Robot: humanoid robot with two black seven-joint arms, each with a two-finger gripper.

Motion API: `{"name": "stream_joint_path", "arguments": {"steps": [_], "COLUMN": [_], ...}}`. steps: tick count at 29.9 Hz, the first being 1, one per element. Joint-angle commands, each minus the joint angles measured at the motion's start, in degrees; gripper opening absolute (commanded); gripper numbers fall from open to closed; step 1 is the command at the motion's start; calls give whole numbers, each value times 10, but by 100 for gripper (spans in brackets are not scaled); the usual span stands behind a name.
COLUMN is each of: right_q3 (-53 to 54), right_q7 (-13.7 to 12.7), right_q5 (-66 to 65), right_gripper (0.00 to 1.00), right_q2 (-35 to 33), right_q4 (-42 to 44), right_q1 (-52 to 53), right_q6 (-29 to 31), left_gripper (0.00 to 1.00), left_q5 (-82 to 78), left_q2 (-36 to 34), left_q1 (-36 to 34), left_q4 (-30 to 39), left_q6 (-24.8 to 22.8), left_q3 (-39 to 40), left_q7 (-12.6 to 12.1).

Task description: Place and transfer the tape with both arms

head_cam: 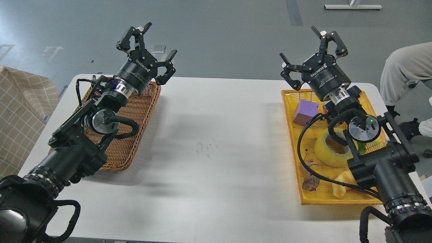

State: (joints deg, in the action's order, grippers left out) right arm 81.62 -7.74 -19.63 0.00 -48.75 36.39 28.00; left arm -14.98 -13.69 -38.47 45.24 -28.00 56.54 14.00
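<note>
The tape [329, 152], a translucent yellow roll with a pale core, lies in the yellow tray [337, 199] at the right, partly covered by my right arm's wrist and cable. My right gripper [312, 54] is raised above the tray's far end, fingers spread open and holding nothing. At the left, my left gripper [148, 50] hangs open and bare above the far end of the brown wicker basket [135, 135]. Both grippers are well apart from the tape.
The yellow tray also holds a purple block [305, 112], a golden croissant toy [341, 187] and a small brown object [310, 184]. A person's leg [405, 71] is at the right edge. Checkered cloth [20, 111] sits left of the white table [216, 152].
</note>
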Motion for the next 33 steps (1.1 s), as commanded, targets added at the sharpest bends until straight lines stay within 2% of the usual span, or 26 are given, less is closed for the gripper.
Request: {"name": "stream_joint_path", "arguments": {"steps": [1,33], "right_q3": [1,3], "right_q7": [0,3], "right_q5": [0,-1], "right_gripper": [100,100], "right_q2": [0,0], "right_q4": [0,0], "right_q1": [0,0], "right_q6": [0,0], "left_gripper": [98,98], "left_q5": [0,0], "left_q2": [2,2], "left_q1": [2,-4], "left_q4": [0,-1], "left_q6": [0,0], "left_q3": [-2,-1], "left_q7": [1,-1]}}
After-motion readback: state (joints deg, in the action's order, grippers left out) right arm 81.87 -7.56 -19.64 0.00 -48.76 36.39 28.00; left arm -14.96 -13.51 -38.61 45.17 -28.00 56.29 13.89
